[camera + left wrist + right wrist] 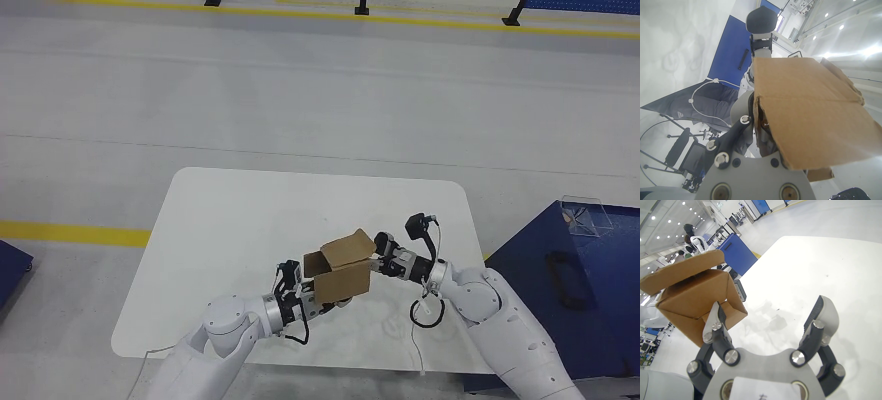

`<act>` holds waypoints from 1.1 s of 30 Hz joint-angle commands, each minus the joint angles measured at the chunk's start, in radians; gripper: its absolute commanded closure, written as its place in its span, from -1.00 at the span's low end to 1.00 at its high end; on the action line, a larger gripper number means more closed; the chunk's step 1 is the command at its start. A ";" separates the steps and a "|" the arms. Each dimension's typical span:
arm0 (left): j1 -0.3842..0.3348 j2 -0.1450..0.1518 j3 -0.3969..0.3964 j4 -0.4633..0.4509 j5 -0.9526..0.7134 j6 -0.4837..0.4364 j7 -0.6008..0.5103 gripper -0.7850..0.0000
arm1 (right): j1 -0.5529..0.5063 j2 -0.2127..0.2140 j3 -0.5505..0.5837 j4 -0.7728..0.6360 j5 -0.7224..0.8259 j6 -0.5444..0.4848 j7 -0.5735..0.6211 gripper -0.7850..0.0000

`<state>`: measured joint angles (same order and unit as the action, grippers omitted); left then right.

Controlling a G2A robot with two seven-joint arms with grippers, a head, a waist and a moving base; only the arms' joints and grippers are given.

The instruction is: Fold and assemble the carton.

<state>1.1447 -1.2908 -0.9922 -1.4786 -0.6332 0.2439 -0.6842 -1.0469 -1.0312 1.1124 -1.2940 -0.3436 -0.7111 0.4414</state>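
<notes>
The brown carton hangs partly folded above the white table, one flap raised over its open top. My left gripper grips its near-left side, and a large flap covers most of the fingers in the left wrist view. It looks shut on a carton wall. My right gripper is at the carton's right side and stands open, fingers wide apart. One right finger lies against the carton's lower flap; the other finger is out over bare table.
A blue cabinet stands close off the table's right edge, with a clear stand on it. The table's far half is bare white surface. Grey floor with yellow lines surrounds the table.
</notes>
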 commanded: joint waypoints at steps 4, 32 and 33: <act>0.001 0.000 -0.002 0.000 -0.004 0.001 0.002 1.00 | 0.007 -0.004 -0.005 0.002 -0.001 -0.002 -0.006 -1.00; 0.011 0.000 -0.007 0.001 -0.018 -0.006 -0.011 1.00 | -0.016 0.003 0.039 0.085 0.112 -0.047 0.075 -1.00; 0.012 0.000 -0.008 0.000 -0.016 -0.007 -0.009 1.00 | -0.016 0.003 0.036 0.083 0.112 -0.048 0.075 -1.00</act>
<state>1.1558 -1.2907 -0.9994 -1.4778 -0.6507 0.2374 -0.6946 -1.0631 -1.0279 1.1508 -1.2092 -0.2315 -0.7588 0.5167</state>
